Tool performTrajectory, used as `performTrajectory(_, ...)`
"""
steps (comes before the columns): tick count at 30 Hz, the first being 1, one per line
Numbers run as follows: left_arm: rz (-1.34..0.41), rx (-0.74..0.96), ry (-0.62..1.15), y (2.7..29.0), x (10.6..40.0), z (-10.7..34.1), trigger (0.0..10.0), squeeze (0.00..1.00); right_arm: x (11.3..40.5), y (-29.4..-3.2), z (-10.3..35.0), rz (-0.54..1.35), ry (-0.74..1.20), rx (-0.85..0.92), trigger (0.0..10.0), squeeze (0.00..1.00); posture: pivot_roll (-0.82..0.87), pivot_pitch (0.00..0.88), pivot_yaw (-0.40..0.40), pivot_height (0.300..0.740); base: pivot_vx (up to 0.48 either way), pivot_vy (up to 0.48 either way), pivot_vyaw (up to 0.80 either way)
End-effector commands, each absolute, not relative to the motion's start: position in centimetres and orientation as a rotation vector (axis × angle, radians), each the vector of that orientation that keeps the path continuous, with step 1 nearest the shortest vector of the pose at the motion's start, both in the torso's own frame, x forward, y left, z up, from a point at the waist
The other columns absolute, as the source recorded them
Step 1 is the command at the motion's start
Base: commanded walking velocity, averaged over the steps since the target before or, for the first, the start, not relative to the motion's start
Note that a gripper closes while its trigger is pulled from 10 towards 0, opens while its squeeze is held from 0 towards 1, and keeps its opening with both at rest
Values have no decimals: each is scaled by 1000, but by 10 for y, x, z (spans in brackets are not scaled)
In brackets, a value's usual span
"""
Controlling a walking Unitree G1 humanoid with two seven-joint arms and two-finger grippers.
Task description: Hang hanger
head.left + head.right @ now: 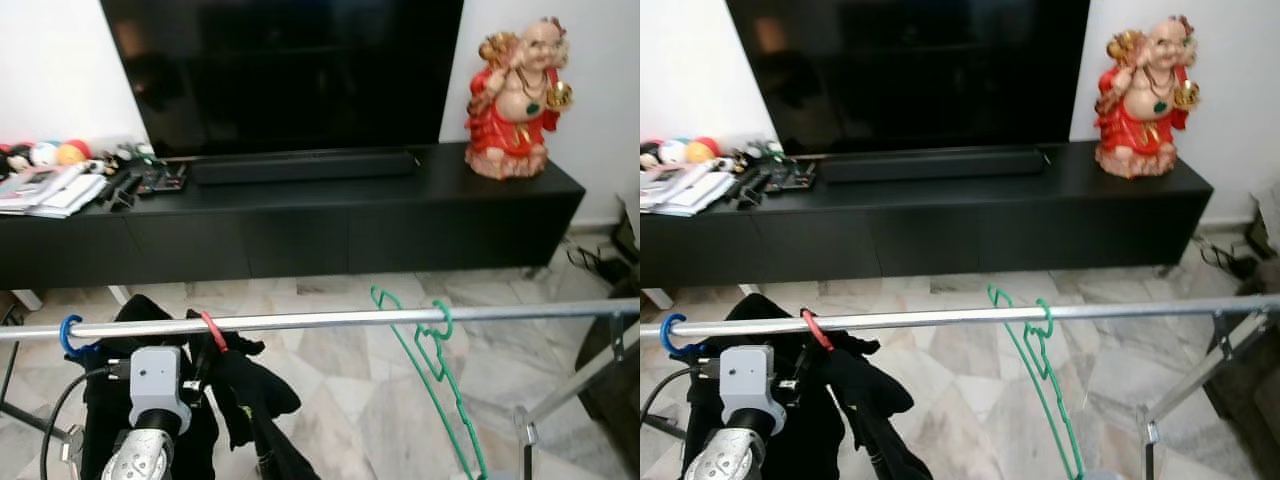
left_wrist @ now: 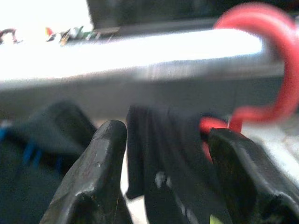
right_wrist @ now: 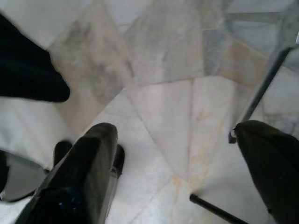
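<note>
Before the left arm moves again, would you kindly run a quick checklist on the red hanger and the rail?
1. Red hanger hook over the rail: ok.
2. Dark garment hanging below it: ok.
3. Left gripper jaws open: ok.
4. Left gripper free of the garment: cannot tell.
5. Green hanger hooked and apart from the red one: ok.
6. Right gripper open over bare floor: ok.

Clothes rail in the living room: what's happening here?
The robot stands at a metal rail in front of a TV cabinet. Its left gripper is open, right up by the red hanger, which is hooked on the rail with dark clothing. A blue hanger and an empty green hanger hang there too. The right gripper is open above the floor.
</note>
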State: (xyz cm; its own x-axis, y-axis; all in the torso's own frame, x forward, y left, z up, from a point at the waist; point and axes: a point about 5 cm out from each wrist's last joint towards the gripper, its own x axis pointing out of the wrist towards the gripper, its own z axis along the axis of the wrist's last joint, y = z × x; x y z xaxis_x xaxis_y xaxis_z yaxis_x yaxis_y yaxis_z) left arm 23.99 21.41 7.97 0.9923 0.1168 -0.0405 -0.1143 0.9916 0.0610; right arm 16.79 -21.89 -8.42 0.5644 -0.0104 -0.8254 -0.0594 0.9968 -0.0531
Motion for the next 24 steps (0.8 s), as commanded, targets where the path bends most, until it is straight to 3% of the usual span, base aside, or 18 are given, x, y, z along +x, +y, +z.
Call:
performTrajectory(1, 134, 49, 47, 215, 238, 81, 10000, 0, 165, -218, -86, 31, 983, -74, 10000, 0, 70, 19, 43, 740, 0, 0, 0)
performTrajectory(10, 116, 46, 46, 210, 231, 83, 10000, 0, 166, -219, -85, 34, 982, -76, 10000, 0, 72, 28, 44, 740, 0, 0, 0)
performTrajectory(18, -35, -3, 131, 193, 220, 78, 10000, 0, 167, -219, -85, 41, 981, -82, 10000, 0, 77, 34, 44, 740, 0, 0, 0)
performTrajectory(24, -35, -21, 232, 187, 240, 76, 10000, 0, 168, -218, -85, 52, 980, -91, 10000, 0, 68, 35, 45, 740, 0, 0, 0)
